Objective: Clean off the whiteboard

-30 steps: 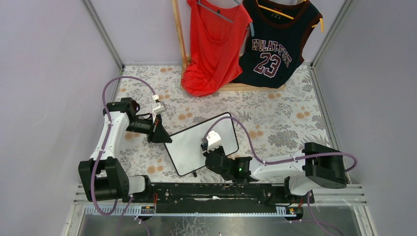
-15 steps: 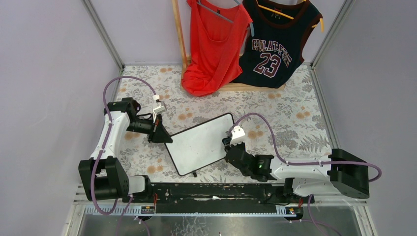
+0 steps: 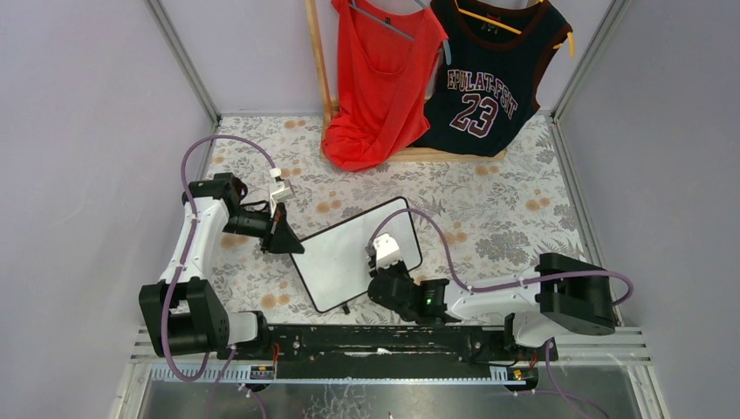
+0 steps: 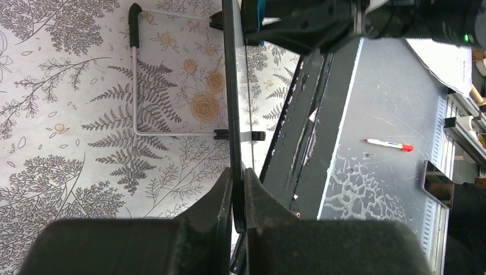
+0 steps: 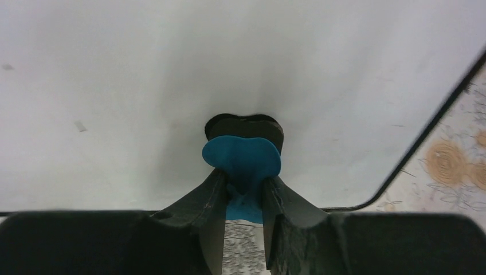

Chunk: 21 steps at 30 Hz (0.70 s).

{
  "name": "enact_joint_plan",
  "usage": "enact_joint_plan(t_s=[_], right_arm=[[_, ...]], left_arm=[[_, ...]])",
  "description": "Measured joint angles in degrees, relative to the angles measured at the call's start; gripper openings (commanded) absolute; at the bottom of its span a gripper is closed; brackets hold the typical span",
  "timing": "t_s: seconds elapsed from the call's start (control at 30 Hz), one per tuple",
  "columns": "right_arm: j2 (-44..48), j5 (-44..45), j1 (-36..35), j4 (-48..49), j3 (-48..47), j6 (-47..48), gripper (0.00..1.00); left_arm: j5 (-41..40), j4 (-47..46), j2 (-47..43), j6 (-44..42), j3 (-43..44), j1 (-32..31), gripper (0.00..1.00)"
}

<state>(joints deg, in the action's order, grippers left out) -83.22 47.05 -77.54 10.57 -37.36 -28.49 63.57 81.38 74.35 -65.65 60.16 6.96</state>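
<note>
The whiteboard [image 3: 340, 257], white with a thin black frame, lies tilted near the table's middle. Its face looks clean in the top view but the right wrist view [image 5: 172, 86] shows a few small faint marks on it. My left gripper [image 3: 281, 234] is shut on the board's left edge; the left wrist view shows that edge [image 4: 234, 103] end-on between the fingers [image 4: 215, 200]. My right gripper [image 3: 377, 264] is shut on a small blue eraser [image 5: 243, 160] and presses it against the board's face near the lower right corner.
A wire stand [image 4: 135, 86] lies on the floral cloth under the board. A red top [image 3: 380, 78] and a dark number 23 jersey [image 3: 489, 78] hang on a wooden rack at the back. A red-capped marker [image 4: 388, 144] lies on the grey ledge.
My right gripper swept the eraser from the board's middle out to its right edge, then back left onto the board. The left gripper and the board stayed still.
</note>
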Motion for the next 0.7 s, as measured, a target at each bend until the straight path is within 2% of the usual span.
enact_joint_plan(t_s=[0.2,0.43,0.7], right_arm=[[-5.25,0.26,-3.61,0.39,-4.39,0.72,0.00],[-5.75,0.81,-4.02,0.42,-4.79,0.76,0.00],[1.73,-2.62,-0.17,4.55,2.71,-2.29,0.00]], left_arm=[[-0.44,-0.07,0.00,0.00,0.22,0.22,0.00],[-0.57,-0.07,0.00,0.00,0.31,0.22,0.00],[0.63,0.04,0.00,-0.02,0.31,-0.46,0.00]])
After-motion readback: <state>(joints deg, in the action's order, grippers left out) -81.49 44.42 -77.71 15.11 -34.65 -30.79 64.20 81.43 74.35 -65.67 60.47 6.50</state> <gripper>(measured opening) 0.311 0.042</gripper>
